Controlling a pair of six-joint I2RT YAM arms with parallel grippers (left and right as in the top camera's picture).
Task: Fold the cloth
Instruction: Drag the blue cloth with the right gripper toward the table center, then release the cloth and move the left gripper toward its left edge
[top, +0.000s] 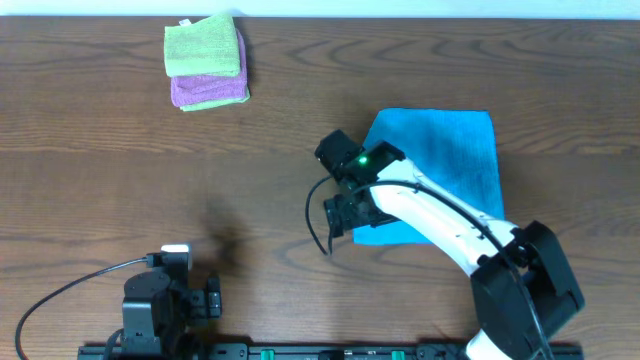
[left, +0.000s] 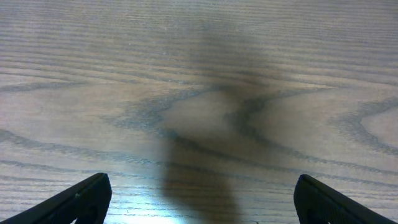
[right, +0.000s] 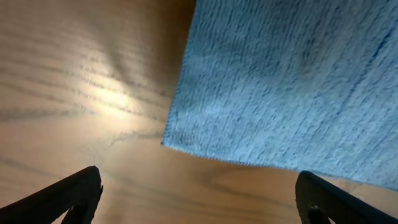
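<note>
The wooden tabletop (top: 100, 170) carries the sky-blue cloth (top: 455, 150) right of centre, lying flat. The right claw (right: 199, 186) hangs spread over the cloth's near-left corner, pinching nothing. The left claw (left: 202, 193), also spread, waits over bare wood at the near left. A lime-green and purple stack (top: 207, 62) sits far left, well apart. To fold cleanly, I judge the right claw should drop onto that corner, pinch the edge only, and carry it low to meet the opposite edge squarely.
</note>
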